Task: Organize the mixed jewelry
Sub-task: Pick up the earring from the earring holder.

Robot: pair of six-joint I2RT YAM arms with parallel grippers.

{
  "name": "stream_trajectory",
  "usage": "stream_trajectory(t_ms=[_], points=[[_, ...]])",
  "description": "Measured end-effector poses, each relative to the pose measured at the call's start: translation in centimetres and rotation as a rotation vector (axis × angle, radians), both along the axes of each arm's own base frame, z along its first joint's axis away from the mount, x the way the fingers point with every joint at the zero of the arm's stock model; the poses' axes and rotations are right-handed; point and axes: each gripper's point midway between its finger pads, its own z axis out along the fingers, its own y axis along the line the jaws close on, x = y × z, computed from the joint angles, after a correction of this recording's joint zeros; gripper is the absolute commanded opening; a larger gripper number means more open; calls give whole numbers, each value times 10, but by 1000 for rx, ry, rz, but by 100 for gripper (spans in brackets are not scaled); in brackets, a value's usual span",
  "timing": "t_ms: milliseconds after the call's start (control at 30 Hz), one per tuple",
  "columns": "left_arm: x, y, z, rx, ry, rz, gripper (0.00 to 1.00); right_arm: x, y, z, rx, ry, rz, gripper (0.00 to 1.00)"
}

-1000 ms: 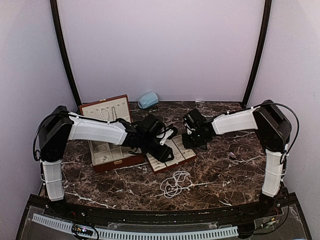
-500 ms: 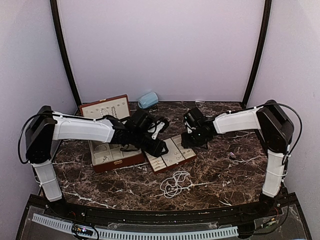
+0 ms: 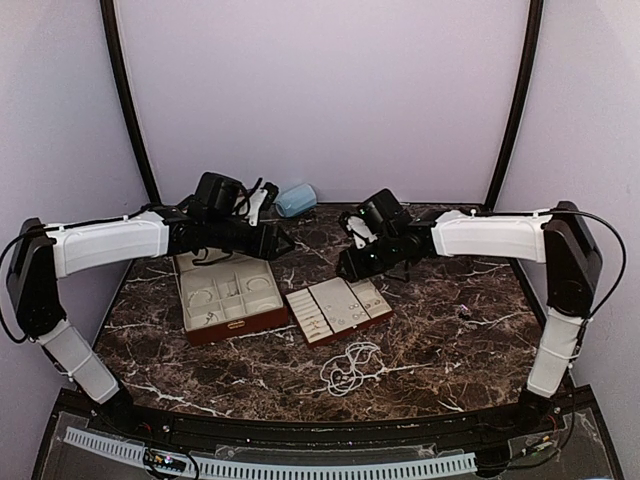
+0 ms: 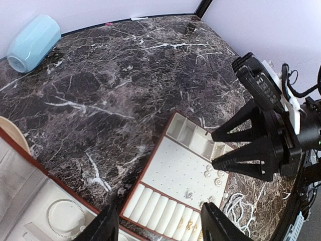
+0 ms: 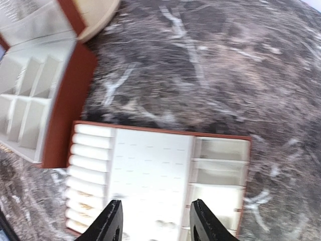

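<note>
The mixed jewelry is spread out. A white bead strand (image 3: 350, 366) lies coiled on the marble near the front, and small silvery earrings (image 4: 214, 176) sit pinned on the cream insert tray (image 3: 338, 308). A thin bangle (image 4: 65, 219) rests in the reddish-brown case (image 3: 225, 296). My left gripper (image 3: 283, 241) hovers open and empty above the case's back right corner. Open and empty too, my right gripper (image 3: 346, 270) hangs over the tray's far end. In the left wrist view the left gripper (image 4: 160, 228) frames the tray (image 4: 175, 181), and the right gripper (image 4: 214, 149) points in from the right.
A pale blue rounded object (image 3: 296, 200) lies at the back edge against the wall. Gold rings (image 4: 186, 227) sit in the tray's roll slots. The case's lid is mostly hidden behind my left arm. Dark posts stand at both back corners.
Both arms have risen and drawn back from the tray. The left gripper swung left and backward over the case. The right gripper's jaws have spread apart, with nothing in them.
</note>
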Motion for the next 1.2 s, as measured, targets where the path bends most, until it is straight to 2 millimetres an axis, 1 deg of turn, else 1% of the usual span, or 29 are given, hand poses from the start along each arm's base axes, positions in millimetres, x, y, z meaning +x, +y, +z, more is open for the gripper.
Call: stream_trajectory(t_ms=[100,200,333,400,467,533,700,900,1200], points=[[2,14,3,0,-9,21,60,-12,21,-3,21,27,65,43],[-2,22,11,-5,-34,30,60,-23,35,-17,25,75,117,42],[-6,24,22,-17,-61,26,60,-29,40,-41,-2,143,139,37],[-5,24,23,-20,-65,26,60,-31,41,-52,-17,172,146,36],[-5,24,22,-20,-64,25,60,-33,42,-59,-26,190,154,33],[-5,24,22,-21,-65,25,60,-34,43,-63,-35,199,160,32],[-5,23,23,-24,-67,24,60,-38,45,-64,-49,209,172,31],[-5,23,23,-24,-67,23,60,-43,45,-69,-64,222,183,28],[-5,24,21,-23,-65,23,59,-41,51,-70,-61,221,186,19]])
